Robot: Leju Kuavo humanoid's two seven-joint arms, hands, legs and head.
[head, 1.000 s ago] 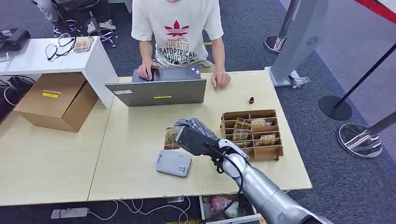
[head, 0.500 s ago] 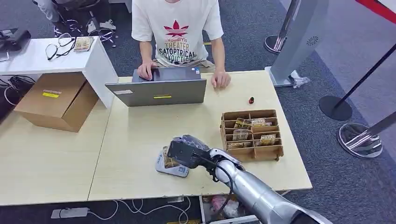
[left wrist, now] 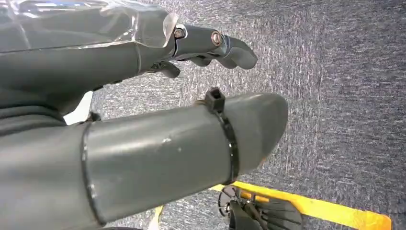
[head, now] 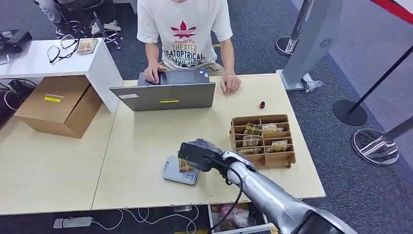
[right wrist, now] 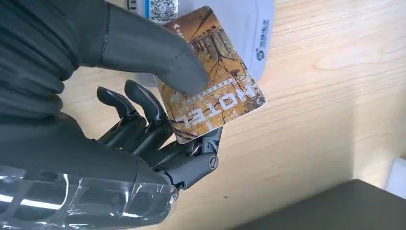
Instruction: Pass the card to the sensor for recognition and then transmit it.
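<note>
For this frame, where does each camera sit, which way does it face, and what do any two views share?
Head view: high on the body, facing forward and down at the table; the right hand holds the card above the sensor.
Left wrist view: behind the left hand, facing grey carpet.
Right wrist view: behind the right hand, facing the tabletop.
Shared by head and right wrist: card and sensor.

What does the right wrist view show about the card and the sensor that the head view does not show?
Right wrist view alone: the word MOTEL printed on the card, the thumb pressing its face, and a QR code on the sensor. Head view alone: the card holder, the laptop and a person across the table. Both: the right hand holds the card above the sensor.
</note>
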